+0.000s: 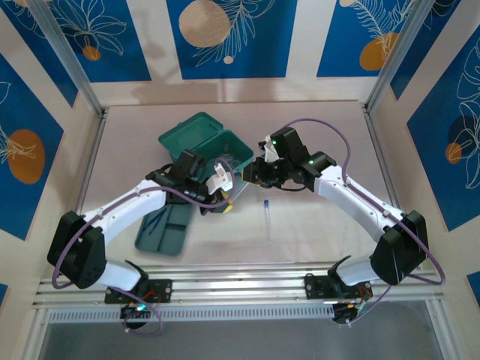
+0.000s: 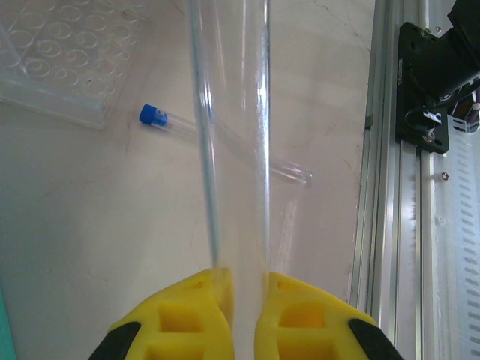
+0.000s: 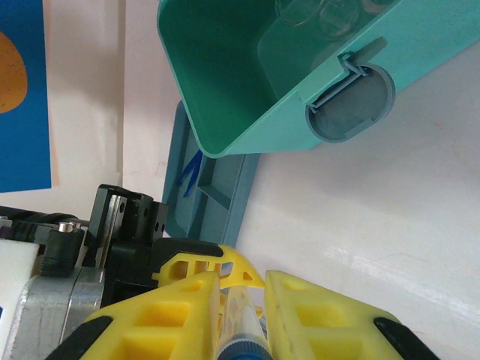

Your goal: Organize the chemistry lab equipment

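**Two hands meet on a thin tube beside the open case**

The desk (image 1: 322, 135) carries the teal case (image 1: 202, 139), which stands open just ahead of the right hand (image 3: 241, 285). The dark-green tray (image 1: 166, 229) lies beyond the case's near corner from that hand, and under the left forearm in the top view. A clear well plate (image 2: 60, 52) lies ahead and to the left of the left hand (image 2: 241, 281).

The left hand is clamped on the gripped tube (image 2: 234, 112), which runs straight out from between its yellow fingers. The right hand's fingers are closing on both sides of a blue cap (image 3: 244, 349). Since the two hands nearly touch, this is probably the same tube, though I cannot be sure.

A loose tube (image 2: 180, 126) lies flat on the desk ahead of the left hand, well apart from it and beyond the gripped one. The blue tweezers (image 3: 191, 169) rest in a tray compartment ahead and left of the right hand.

These tubes look light, stiff, slick-walled and brittle — likely to roll on the desk and to crack under a hard squeeze. The best hold is probably across the barrel near the cap, where the plastic gives some grip, with gentle pressure only. For a handover, one hand should let go only once the other has a firm seat.
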Available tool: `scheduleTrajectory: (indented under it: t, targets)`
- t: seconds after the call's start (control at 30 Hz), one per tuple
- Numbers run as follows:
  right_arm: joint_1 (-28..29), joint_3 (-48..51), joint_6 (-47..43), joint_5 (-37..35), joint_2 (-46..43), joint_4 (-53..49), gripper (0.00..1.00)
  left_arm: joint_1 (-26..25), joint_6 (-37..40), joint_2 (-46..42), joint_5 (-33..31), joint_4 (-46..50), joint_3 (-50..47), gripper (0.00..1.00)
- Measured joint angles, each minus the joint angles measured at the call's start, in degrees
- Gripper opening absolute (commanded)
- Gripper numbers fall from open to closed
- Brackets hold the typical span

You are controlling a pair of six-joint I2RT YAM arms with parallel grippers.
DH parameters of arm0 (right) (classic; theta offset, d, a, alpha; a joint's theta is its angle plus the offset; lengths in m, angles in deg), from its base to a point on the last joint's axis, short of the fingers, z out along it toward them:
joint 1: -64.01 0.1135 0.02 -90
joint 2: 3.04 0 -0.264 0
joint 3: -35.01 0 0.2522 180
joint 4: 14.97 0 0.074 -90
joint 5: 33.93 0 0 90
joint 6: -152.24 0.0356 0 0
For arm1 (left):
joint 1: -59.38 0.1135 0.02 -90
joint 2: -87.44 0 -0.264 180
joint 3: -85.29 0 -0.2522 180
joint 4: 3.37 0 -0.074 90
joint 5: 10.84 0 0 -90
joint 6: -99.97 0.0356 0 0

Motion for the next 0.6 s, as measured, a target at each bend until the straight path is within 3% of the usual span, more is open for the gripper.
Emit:
scheduleTrajectory:
  t: [0.17, 0.6]
  targets:
    - [0.00, 0.00, -0.57, 0.00, 0.00, -0.04, 0.17, -0.09, 0.11, 0.00, -0.44, 0.00, -0.02, 0.23]
    - [0.31, -0.09, -1.57, -4.33, -0.26, -4.35, 0.14, -0.24, -1.09, 0.00, -2.08, -0.13, -0.04, 0.45]
